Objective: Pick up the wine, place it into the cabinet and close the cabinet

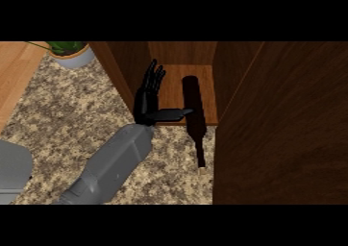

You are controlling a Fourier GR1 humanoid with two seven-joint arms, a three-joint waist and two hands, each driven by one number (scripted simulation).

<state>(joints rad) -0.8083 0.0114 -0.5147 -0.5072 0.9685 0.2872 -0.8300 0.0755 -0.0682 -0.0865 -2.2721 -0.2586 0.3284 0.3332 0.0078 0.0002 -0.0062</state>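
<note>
**Bottle half in, door not yet shut**

The bottle (193, 113) lies on its side, its thick end on the floor of the cabinet (173, 77) and its thin neck pointing out over the counter (56, 120) towards the lower edge of the view. It straddles the front lip of the shelf, so it is only partly inside. Nothing grips it.

The one hand (150, 96) in sight comes in on a grey forearm from the lower left. Its fingers (154, 77) are straight and close together, reaching into the opening along the left wall, and the thumb sticks out sideways with its tip just beside, perhaps touching, the bottle's flank. Which arm this is cannot be settled from the view alone; I take it for the left by where it enters. No other hand shows.

The door (290, 129) stands open at the right, a broad dark panel filling that side of the view.

As I judge it, the placing step is unfinished. The neck overhangs the lip and would likely block the door's swing. To do this well, the bottle should be nudged deeper along its own length, pushing near the neck end so it slides straight and does not roll or pivot against the wall. A round bottle on its side rolls easily, so a slow push is wise. Only once the neck is past the lip should the hand come out and go for the door.

A plant pot (72, 55) sits at the upper left, well apart.
</note>
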